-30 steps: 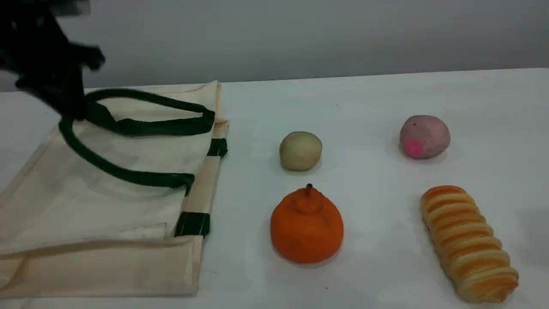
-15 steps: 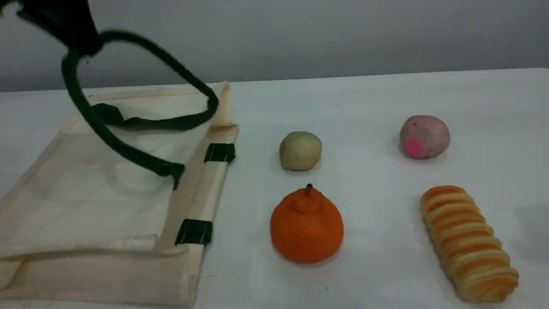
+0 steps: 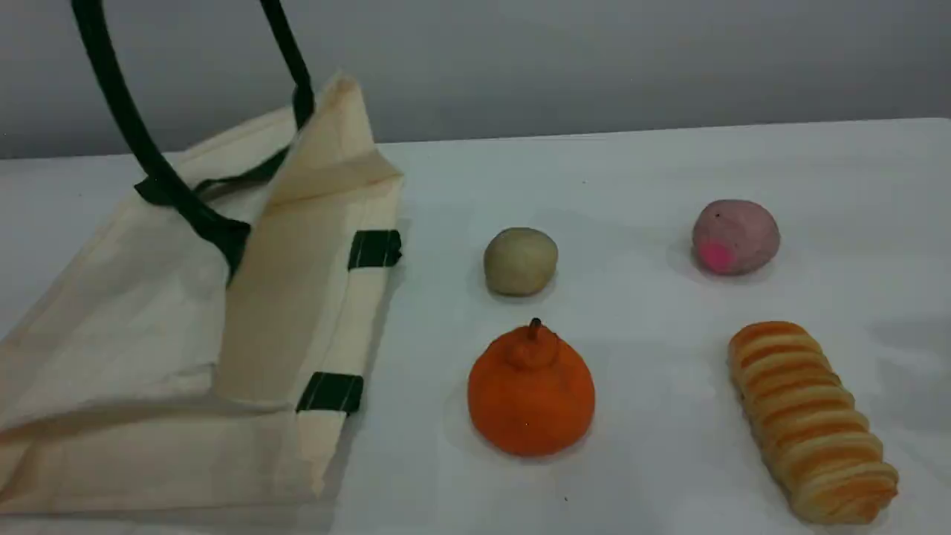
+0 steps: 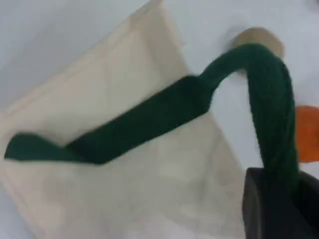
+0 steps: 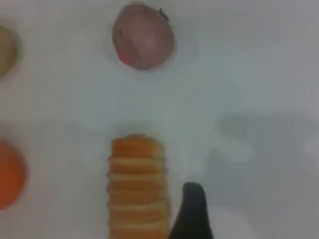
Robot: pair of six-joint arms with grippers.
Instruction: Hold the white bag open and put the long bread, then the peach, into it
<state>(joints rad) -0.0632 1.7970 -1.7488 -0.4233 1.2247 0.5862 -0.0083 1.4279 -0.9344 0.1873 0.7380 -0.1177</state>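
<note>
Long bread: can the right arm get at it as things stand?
Probably yes. The long bread lies bare on the table, nothing over or against it, and the arm's fingertip is still well above the table.

White table (image 3: 669,156), contents:
- white bag (image 3: 134,349), 9 o'clock side, mouth edge pulled up into a peak; green strap handle (image 3: 197,215) taut, running out of the top edge
- orange fruit (image 3: 530,390), stemmed, centre
- beige ball (image 3: 520,260), at its 12 o'clock
- peach (image 3: 735,236), 2 o'clock
- long bread (image 3: 813,420), 4 o'clock
</note>
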